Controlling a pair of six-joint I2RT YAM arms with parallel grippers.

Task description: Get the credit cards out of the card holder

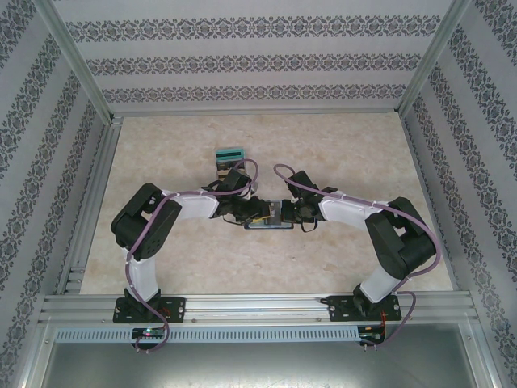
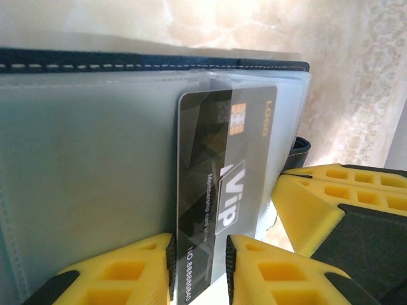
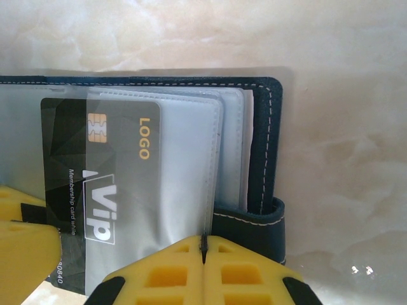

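From above, the two arms meet at the middle of the frame over the navy card holder, which lies open on the pale marbled surface. The left gripper comes onto it from the left and the right gripper from the right. A wooden box with a teal top stands just above and left of them, apart from the card holder.

In the left wrist view, the card holder fills the left and centre of the frame, with its stitched navy edge along the top and pale clear sleeves spread open. A dark card marked VIP lies lengthwise in the centre, its upper end under a clear sleeve. Its lower end runs down into the gap of the left gripper, whose yellow jaws stand apart and released, one on each side of that strip of card. At lower right the right gripper reaches in beside the snap tab.

In the right wrist view, the card sits at centre left in the card holder, partly out of its sleeve. The right gripper, at the bottom centre, is clenched on the lower edge of a clear sleeve, just left of the snap tab. The left gripper's finger overlaps the card's lower left corner.
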